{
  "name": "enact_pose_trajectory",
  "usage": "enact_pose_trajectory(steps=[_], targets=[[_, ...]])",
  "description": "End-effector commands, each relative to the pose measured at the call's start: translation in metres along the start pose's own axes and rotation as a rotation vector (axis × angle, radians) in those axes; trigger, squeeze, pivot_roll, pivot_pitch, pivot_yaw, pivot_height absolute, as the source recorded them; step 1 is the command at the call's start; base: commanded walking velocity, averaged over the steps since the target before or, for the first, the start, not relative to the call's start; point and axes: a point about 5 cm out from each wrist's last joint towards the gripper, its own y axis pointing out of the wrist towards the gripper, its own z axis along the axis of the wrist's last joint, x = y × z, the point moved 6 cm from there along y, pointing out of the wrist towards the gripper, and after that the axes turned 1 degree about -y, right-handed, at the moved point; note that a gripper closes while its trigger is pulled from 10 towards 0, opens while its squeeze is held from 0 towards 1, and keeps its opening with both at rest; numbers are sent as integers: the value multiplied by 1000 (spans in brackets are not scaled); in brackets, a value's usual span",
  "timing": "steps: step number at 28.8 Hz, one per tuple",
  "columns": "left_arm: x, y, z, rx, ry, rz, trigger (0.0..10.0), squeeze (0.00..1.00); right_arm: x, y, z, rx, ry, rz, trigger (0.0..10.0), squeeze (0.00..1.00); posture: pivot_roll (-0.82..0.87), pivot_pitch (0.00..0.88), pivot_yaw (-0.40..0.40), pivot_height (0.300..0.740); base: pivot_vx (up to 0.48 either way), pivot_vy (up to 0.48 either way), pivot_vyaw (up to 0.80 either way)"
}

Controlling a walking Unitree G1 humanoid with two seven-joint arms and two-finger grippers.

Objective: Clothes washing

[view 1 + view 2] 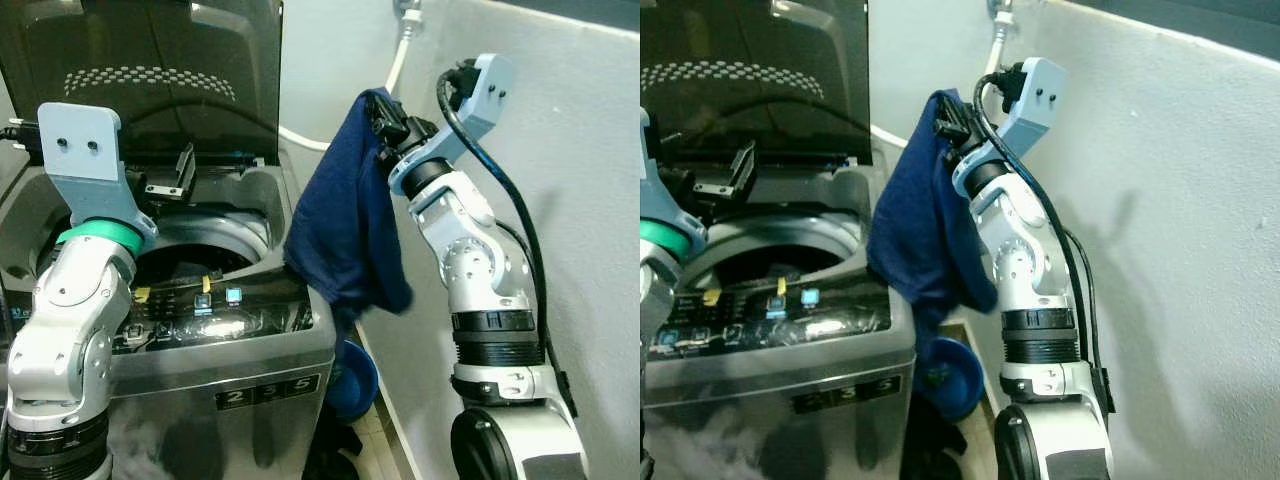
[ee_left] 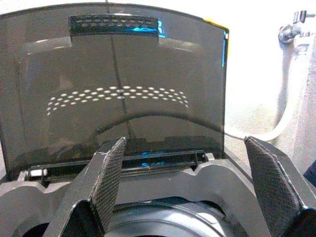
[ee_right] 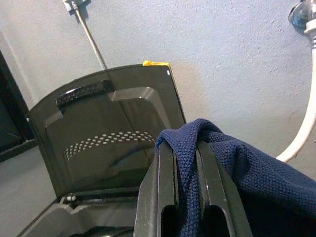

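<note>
One garment in hand: navy cloth (image 1: 345,235) pinched high between the jaws of the right gripper (image 1: 385,120), hanging in a long fold beside the right flank of the washing machine (image 1: 190,330), lower edge drooping toward a blue basin (image 1: 352,378) on the floor. Seen close in the right wrist view as knitted fabric threaded over and between the two black fingers (image 3: 163,192), jaws clamped tight on it. Lid (image 1: 140,75) standing upright and open, drum (image 1: 200,250) exposed with something dark already lying inside, though too dim to name. Left gripper (image 2: 192,187) poised above the rear of the tub, jaws spread wide apart, nothing between them, aimed at the lid's hinge line. Loading step, by all appearance: cloth lifted clear of the floor but not yet over the opening, hanging outside the cabinet wall. Next move likely calling for a swing of the right arm leftward and over the rim, high enough for the trailing hem to clear the machine's corner, then a release above the drum. Risk of the hem catching on the top edge or draping half out. White hose (image 1: 400,60) on the wall behind, close to the raised wrist, worth avoiding.
</note>
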Motion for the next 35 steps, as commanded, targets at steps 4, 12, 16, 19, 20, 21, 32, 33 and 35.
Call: enact_pose_trajectory(steps=[4,12,16,19,20,21,32,33,35], targets=[[-2,-2,1,-5,5,3,10000,0,-3,1,3,13,10,12,10000,0,134,21,-49,740,0,480,0],[-1,-3,1,-7,26,1,10000,0,-2,0,2,10,15,9,10000,0,137,24,-46,740,0,420,0],[-4,-3,1,-12,63,7,10000,0,-2,0,1,8,14,10,10000,0,138,26,-48,740,0,-240,0],[-6,-4,-1,-23,70,14,10000,0,-2,0,1,6,15,10,10000,0,139,25,-48,740,0,-480,0],[-6,-4,-1,-23,70,14,10000,0,-2,0,1,6,15,10,10000,0,139,25,-48,740,0,-480,0],[-6,-4,-1,-23,70,14,10000,0,-2,0,1,6,15,10,10000,0,139,25,-48,740,0,-480,0],[-9,-3,-1,-25,27,35,10000,0,-2,0,-3,-7,13,10,10000,0,139,23,-50,740,0,-87,0],[-8,-2,0,-22,30,29,10000,0,-2,0,-4,-8,12,11,10000,0,138,25,-51,740,0,0,0],[-6,-3,0,-21,28,24,10000,0,-2,0,-4,-9,11,12,10000,0,138,28,-54,740,0,0,0]])
